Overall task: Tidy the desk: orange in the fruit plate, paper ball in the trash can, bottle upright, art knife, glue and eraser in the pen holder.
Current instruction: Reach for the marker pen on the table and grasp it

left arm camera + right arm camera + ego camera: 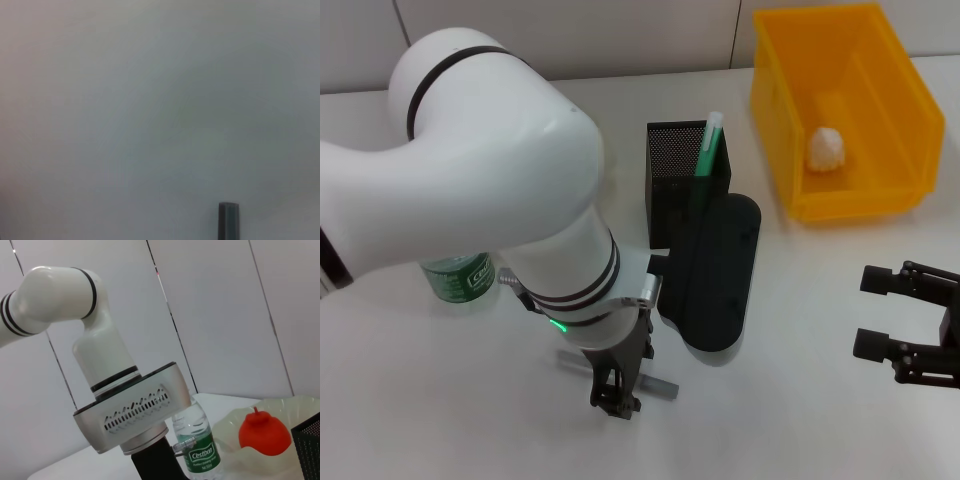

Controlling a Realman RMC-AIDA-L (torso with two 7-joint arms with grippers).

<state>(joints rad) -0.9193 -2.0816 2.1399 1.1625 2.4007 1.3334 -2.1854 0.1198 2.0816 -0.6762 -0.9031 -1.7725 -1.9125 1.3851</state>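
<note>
The left gripper [616, 392] is down on the white bench [440, 400] in front of the tall black mesh pen holder [682, 180], fingers narrowed around a long grey stick [663, 385]. The right gripper [880, 312] hovers to the holder's right, fingers wide. The white paper ball [826, 148] lies inside the yellow plastic trash can [780, 130].

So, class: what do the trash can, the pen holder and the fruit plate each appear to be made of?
The trash can: likely plastic, bright yellow, smooth with a slight sheen. The pen holder: black mesh, probably metal, given its fine perforated walls. The fruit plate: pale green and see-through with a wavy rim, glass or perhaps clear plastic.
</note>
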